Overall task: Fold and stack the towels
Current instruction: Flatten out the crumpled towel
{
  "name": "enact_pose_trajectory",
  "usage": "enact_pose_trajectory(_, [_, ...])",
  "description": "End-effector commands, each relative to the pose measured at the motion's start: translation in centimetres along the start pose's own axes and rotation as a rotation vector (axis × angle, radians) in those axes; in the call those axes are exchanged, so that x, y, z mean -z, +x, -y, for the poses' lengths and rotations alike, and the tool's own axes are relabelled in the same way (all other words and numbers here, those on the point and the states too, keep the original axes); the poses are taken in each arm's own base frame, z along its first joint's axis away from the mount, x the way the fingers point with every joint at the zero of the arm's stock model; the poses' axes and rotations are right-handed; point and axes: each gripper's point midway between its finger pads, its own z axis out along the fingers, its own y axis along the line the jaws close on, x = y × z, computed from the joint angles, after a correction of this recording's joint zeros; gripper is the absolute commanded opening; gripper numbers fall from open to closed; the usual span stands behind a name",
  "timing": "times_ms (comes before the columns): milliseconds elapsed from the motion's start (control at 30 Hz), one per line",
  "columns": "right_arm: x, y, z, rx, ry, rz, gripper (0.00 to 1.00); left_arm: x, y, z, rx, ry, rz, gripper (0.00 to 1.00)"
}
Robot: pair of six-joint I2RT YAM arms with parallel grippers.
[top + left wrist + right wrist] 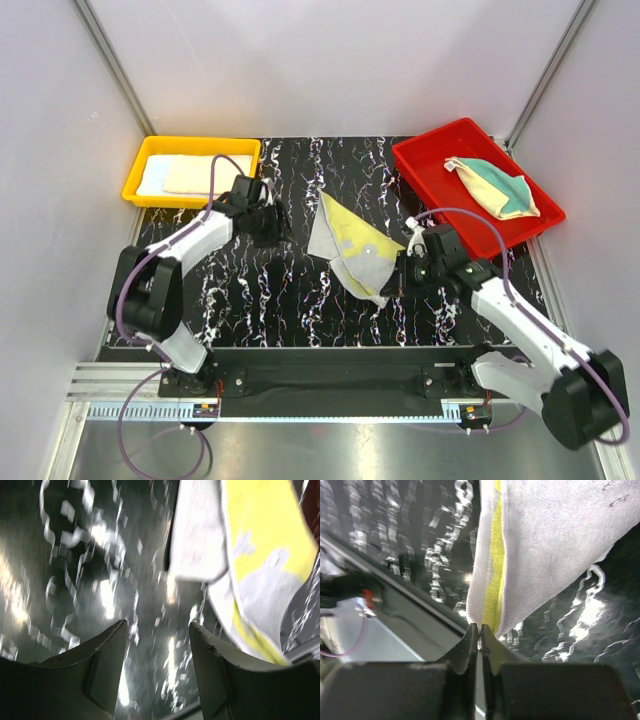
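A yellow-and-grey towel [350,245] lies crumpled and partly lifted in the middle of the black marbled table. My right gripper [403,270] is shut on its right corner; in the right wrist view the jaws [480,628] pinch the edge of the towel [550,540], which hangs grey with a yellow stripe. My left gripper [277,226] is open and empty, just left of the towel. In the left wrist view the open gripper [157,630] stands over bare table, with the towel [265,545] at the upper right. Folded light blue and pale yellow towels [185,175] lie in the yellow bin. A yellow and teal-green towel [495,187] lies in the red bin.
The yellow bin [135,180] stands at the back left, the red bin [420,165] at the back right. White walls close in both sides and the back. A dark rail [330,365] runs along the near table edge between the arm bases.
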Motion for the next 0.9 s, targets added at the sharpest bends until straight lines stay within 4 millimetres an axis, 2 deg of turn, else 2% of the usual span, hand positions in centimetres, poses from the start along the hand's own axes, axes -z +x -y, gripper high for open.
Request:
enact_pose_trajectory(0, [1.6, 0.4, -1.5, -0.109, -0.033, 0.028, 0.16, -1.4, -5.6, 2.7, -0.014, 0.08, 0.137, 0.57])
enact_pose_trajectory(33, [1.6, 0.6, -1.3, -0.129, -0.017, 0.032, 0.29, -1.9, -5.8, 2.7, 0.001, 0.082, 0.128, 0.57])
enact_pose_trajectory(67, [1.7, 0.3, -0.7, -0.138, 0.019, 0.051, 0.37, -3.0, -5.8, 2.6, 0.013, 0.08, 0.101, 0.57])
enact_pose_trajectory(100, [1.7, -0.2, -0.3, -0.135, 0.046, 0.069, 0.38, -3.4, -5.5, 2.6, 0.02, 0.077, 0.088, 0.56])
enact_pose_trajectory(133, [1.8, -1.6, -0.3, -0.128, 0.078, 0.103, 0.4, -3.8, -5.3, 2.3, 0.037, 0.068, 0.081, 0.56])
enact_pose_trajectory(167, [1.8, -3.2, 0.6, -0.123, 0.142, 0.152, 0.41, -4.2, -4.1, 1.2, 0.06, 0.037, 0.063, 0.56])
enact_pose_trajectory(200, [1.8, -4.7, 0.6, -0.097, 0.164, 0.179, 0.44, -4.3, -3.6, 0.9, 0.074, 0.033, 0.063, 0.56])
enact_pose_trajectory(233, [2.6, -8.1, -1.1, -0.057, 0.152, 0.25, 0.46, -4.5, -2.9, 0.5, 0.105, 0.031, 0.061, 0.56])
enact_pose_trajectory(267, [1.1, -9.5, -0.6, -0.042, 0.184, 0.228, 0.45, -4.1, -3.4, 1.0, 0.1, 0.06, 0.106, 0.56])
enact_pose_trajectory(300, [0.4, -12.2, -1.3, 0.028, 0.165, 0.275, 0.45, -4.5, -1.8, 0.0, 0.12, 0.045, 0.087, 0.55])
enact_pose_trajectory(333, [-1.0, -15.3, -2.1, 0.057, 0.164, 0.286, 0.45, -4.3, -1.6, -0.1, 0.136, 0.043, 0.097, 0.54])
enact_pose_trajectory(367, [-1.8, -17.2, -2.5, 0.084, 0.163, 0.304, 0.44, -3.4, -1.7, 0.1, 0.139, 0.047, 0.121, 0.54])
enact_pose_trajectory(400, [-2.5, -18.9, -2.4, 0.122, 0.188, 0.312, 0.43, -3.4, -0.4, -0.8, 0.15, 0.031, 0.111, 0.54])
enact_pose_trajectory(433, [-2.1, -22.2, -4.2, 0.16, 0.169, 0.367, 0.42, -2.9, -0.6, -0.7, 0.162, 0.04, 0.143, 0.55])
enact_pose_trajectory(467, [-5.1, -23.1, -2.9, 0.166, 0.193, 0.329, 0.42, -1.7, -0.8, -0.3, 0.16, 0.057, 0.181, 0.56])
enact_pose_trajectory(500, [-6.1, -24.2, -2.9, 0.204, 0.195, 0.327, 0.41, -1.1, -0.7, -0.5, 0.159, 0.055, 0.2, 0.56])
enact_pose_trajectory(533, [-6.1, -26.9, -4.4, 0.241, 0.17, 0.372, 0.41, -0.9, 0.0, -1.1, 0.158, 0.035, 0.2, 0.57])
enact_pose_trajectory(567, [-9.5, -26.8, -2.7, 0.246, 0.187, 0.306, 0.41, 0.2, -0.5, -0.9, 0.151, 0.038, 0.24, 0.58])
enact_pose_trajectory(600, [-10.6, -27.3, -2.8, 0.271, 0.174, 0.285, 0.4, 0.5, -0.3, -0.9, 0.15, 0.039, 0.251, 0.58])
enact_pose_trajectory(633, [-12.6, -28.7, -2.9, 0.283, 0.161, 0.275, 0.4, 0.5, 0.3, -1.2, 0.165, 0.045, 0.253, 0.58])
enact_pose_trajectory(700, [-14.4, -29.4, -3.3, 0.347, 0.141, 0.265, 0.4, 1.1, 0.4, -0.5, 0.168, 0.097, 0.274, 0.58])
enact_pose_trajectory(733, [-14.8, -30.5, -4.4, 0.385, 0.132, 0.288, 0.4, 1.2, 0.4, -0.1, 0.177, 0.122, 0.28, 0.58])
enact_pose_trajectory(767, [-16.8, -30.0, -3.3, 0.395, 0.145, 0.25, 0.41, 1.2, 0.6, 0.0, 0.179, 0.128, 0.27, 0.58])
enact_pose_trajectory(867, [-19.7, -30.5, -3.2, 0.466, 0.143, 0.218, 0.43, 1.0, 0.9, -0.1, 0.158, 0.116, 0.24, 0.58])
